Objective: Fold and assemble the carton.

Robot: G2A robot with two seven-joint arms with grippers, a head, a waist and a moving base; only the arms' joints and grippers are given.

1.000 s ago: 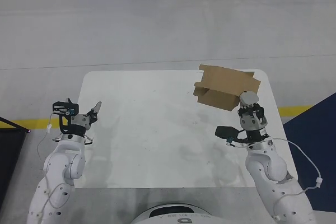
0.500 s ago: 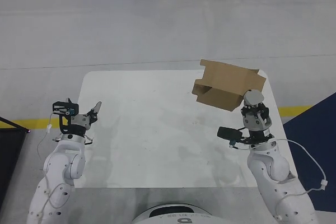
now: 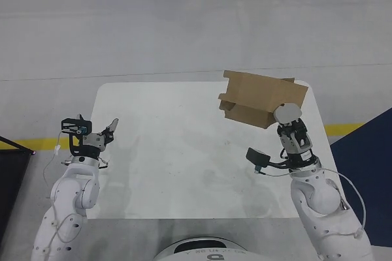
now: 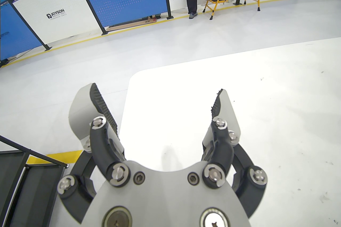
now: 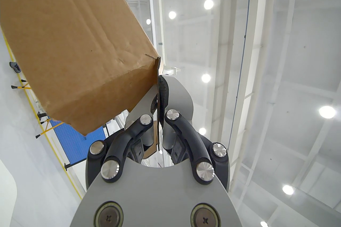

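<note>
From the top, your carton (image 3: 258,101) is held over the counter's (image 3: 183,163) two o'clock corner, long axis running ten to four. The right jaws sit at its five o'clock edge, the left jaws well apart at nine.

At the left wrist, the left jaws are spread and empty.

At the right wrist, the right jaws pinch the carton (image 5: 69,39) by a corner flap.

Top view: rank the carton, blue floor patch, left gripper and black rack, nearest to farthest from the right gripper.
From the right gripper:
1. carton, clamped in it, just ahead
2. blue floor patch, to its right
3. left gripper, across on the left
4. black rack, far left
</note>
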